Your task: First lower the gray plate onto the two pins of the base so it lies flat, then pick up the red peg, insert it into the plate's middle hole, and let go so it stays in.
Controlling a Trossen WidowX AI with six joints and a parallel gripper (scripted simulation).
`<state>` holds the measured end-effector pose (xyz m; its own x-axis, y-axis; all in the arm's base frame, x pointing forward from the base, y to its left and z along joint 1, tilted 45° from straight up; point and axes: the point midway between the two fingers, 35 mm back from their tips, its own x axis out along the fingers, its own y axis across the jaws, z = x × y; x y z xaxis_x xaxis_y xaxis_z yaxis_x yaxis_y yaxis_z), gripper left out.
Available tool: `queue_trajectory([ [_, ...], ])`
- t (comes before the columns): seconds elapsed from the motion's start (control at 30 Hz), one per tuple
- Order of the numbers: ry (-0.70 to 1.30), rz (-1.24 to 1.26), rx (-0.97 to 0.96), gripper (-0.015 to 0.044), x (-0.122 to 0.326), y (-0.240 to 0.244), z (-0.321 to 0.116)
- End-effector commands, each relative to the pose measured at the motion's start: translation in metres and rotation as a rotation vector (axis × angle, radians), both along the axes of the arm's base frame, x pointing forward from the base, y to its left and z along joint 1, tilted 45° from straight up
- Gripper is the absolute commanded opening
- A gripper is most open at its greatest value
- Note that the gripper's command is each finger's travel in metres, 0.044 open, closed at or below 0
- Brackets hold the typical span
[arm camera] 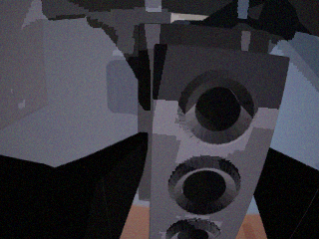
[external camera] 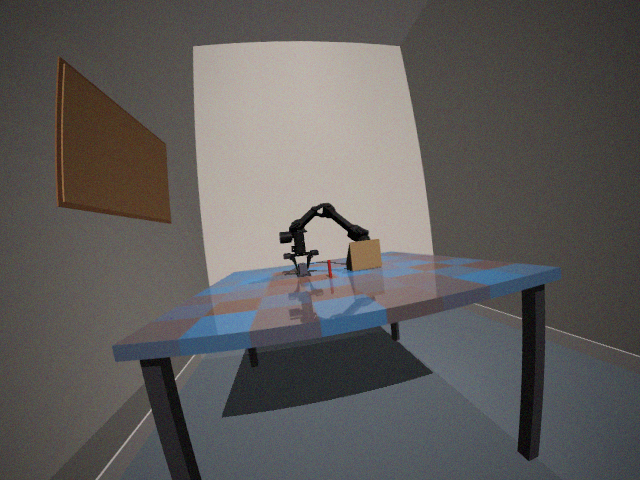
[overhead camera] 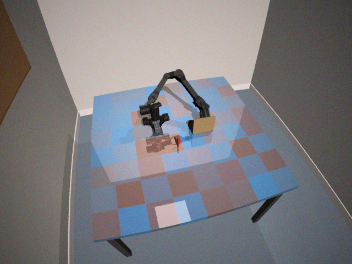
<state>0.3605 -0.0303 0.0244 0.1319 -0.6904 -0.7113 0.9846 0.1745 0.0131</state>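
The gray plate [overhead camera: 157, 127] [external camera: 302, 269] [arm camera: 164, 199] stands steeply tilted between the fingers, its row of holes facing the wrist camera. It does not look flat. My gripper [overhead camera: 158, 131] [external camera: 302, 270] [arm camera: 197, 145] points down and is open, with one finger on each side of the plate and very close to its edges. The base is low and mostly hidden under the gripper. Two narrow pale uprights behind the plate in the wrist view may be its pins; I cannot tell whether they enter any hole. The red peg [overhead camera: 178, 141] [external camera: 329, 269] stands upright just right of the gripper.
A tan panel [overhead camera: 204, 125] [external camera: 364, 254] stands on the checkered table [overhead camera: 181, 183] [external camera: 289, 322], right of the peg and in front of the arm's base. A small dark shape [overhead camera: 176, 139] is beside the peg. A brown board [external camera: 113, 149] hangs on the left wall.
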Motion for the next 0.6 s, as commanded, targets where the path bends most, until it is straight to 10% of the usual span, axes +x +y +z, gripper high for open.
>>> queue_trajectory([
  [0.0,-0.001,0.0,0.0,0.0341,0.0,0.001,0.0],
  [0.13,-0.001,0.0,0.0,0.044,0.0,0.001,0.0],
  [0.57,0.002,0.002,0.001,0.044,-0.016,0.083,0.083],
])
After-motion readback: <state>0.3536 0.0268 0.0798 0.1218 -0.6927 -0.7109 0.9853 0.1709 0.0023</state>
